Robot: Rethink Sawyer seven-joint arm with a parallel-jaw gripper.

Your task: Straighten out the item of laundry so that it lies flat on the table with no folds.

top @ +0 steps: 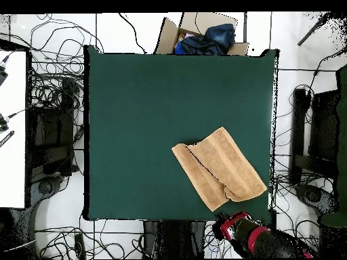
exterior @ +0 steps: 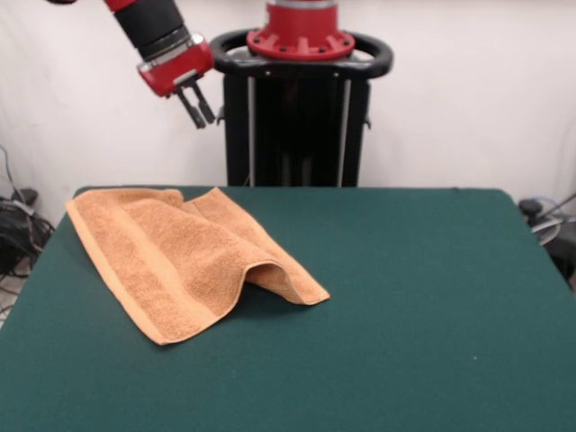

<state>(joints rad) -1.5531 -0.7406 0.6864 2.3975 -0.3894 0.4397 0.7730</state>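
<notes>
The orange-tan towel (exterior: 180,256) lies on the left far part of the dark green table (exterior: 432,297). It is folded: one side is doubled over the other, and a raised hump stands near its right corner. In the overhead view the towel (top: 218,168) sits near the table's (top: 135,122) lower right corner, with a folded flap along its left side. My gripper (exterior: 198,108) hangs well above the table's far left edge, behind the towel and apart from it. It is empty, and its two fingers stand slightly apart. In the overhead view only the red arm's end (top: 234,227) shows, just off the table's edge.
The black and red pedestal (exterior: 297,108) stands behind the table's far edge. A cardboard box with blue cloth (top: 203,37) sits beyond the opposite edge. Cables cover the floor around the table (top: 57,95). A white surface (top: 12,128) stands at the left.
</notes>
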